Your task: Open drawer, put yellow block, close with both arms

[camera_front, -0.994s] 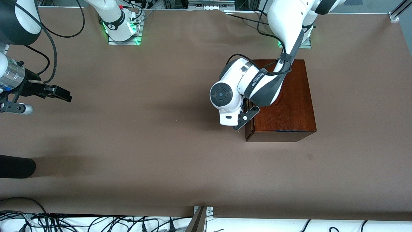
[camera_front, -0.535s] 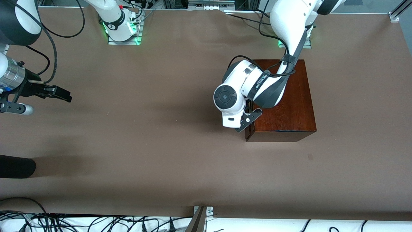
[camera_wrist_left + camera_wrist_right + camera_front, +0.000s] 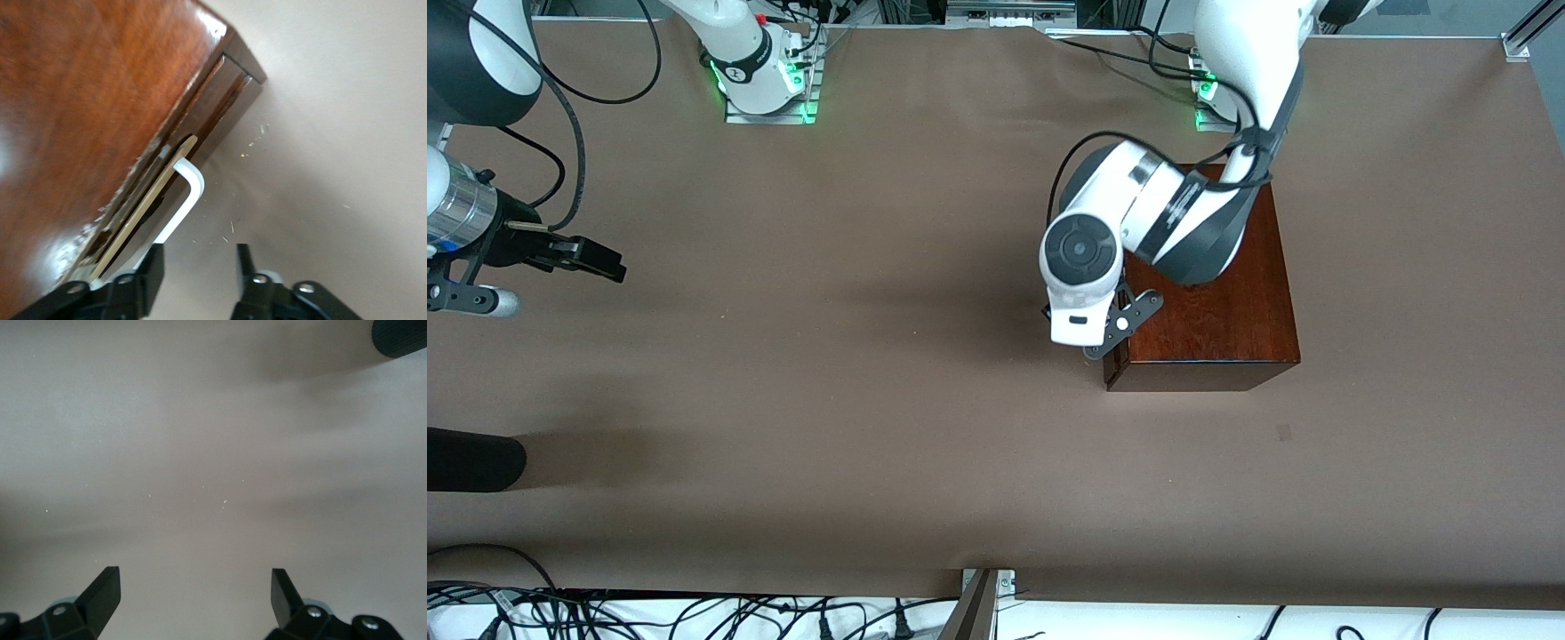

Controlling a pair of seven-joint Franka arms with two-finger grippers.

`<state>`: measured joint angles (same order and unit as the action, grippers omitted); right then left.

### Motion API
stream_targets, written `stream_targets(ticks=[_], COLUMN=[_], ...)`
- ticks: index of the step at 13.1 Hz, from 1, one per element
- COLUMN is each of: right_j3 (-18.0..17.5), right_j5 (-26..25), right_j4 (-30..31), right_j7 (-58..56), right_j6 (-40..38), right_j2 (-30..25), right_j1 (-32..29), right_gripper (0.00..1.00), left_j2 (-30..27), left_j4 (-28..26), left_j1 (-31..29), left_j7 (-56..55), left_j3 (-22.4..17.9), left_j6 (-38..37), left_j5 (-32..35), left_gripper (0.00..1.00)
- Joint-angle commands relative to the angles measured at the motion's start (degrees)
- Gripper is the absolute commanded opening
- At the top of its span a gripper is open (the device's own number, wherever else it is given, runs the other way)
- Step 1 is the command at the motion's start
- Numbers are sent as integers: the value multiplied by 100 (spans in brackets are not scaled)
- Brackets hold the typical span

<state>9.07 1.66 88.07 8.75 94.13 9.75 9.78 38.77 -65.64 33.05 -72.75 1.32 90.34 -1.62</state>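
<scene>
A dark wooden box [image 3: 1209,293] is sitting on the brown table [image 3: 871,400] toward the left arm's end, its drawer [image 3: 200,127] pushed in nearly flush and facing the right arm's end of the table. The left arm [image 3: 1209,133] is bending down across the top of the box, its wrist hanging just off the drawer's front. In the left wrist view the left gripper [image 3: 197,277] is hovering at the white handle [image 3: 181,200], its jaws parted with nothing between them; one finger [image 3: 152,270] is lying just beside the end of the bar, though contact cannot be judged, and the other is standing clear over bare table. The yellow block is showing in none of the views. The right arm [image 3: 467,62] is waiting at its own end of the table, with the right gripper [image 3: 583,253] hanging over bare tabletop, its two fingers [image 3: 103,590] spread wide and gripping nothing. A black cylindrical object [image 3: 471,460] is lying at the table's edge near that arm, nearer to the front camera than the gripper.
</scene>
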Motion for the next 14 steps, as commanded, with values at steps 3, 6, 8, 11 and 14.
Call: stream_targets(ticks=[3, 6, 8, 11, 14], right_j3=[-29, -29, -29, -29, -29], right_j5=[36, 36, 36, 36, 28], right_j4=[17, 17, 17, 17, 17], right_j7=[66, 66, 66, 66, 66], right_j6=[35, 35, 35, 35, 35], right_j2=[-34, -34, -34, -34, -34], right_j1=[-20, -20, -11, -11, -11], right_gripper=[100, 100, 100, 100, 100], left_j2=[-958, -1485, -1871, -2496, -3207], left_j4=[-266, -274, -449, -1186, -2081], left_j1=[-158, -587, -1061, -1791, -2319], left_j7=[883, 1734, 2665, 3836, 4776], left_j3=[-36, -35, -35, -35, -53], left_j6=[-339, -963, -1219, -1212, -976], left_j5=[-146, -146, -146, -234, -278], left_gripper=[100, 100, 100, 100, 100])
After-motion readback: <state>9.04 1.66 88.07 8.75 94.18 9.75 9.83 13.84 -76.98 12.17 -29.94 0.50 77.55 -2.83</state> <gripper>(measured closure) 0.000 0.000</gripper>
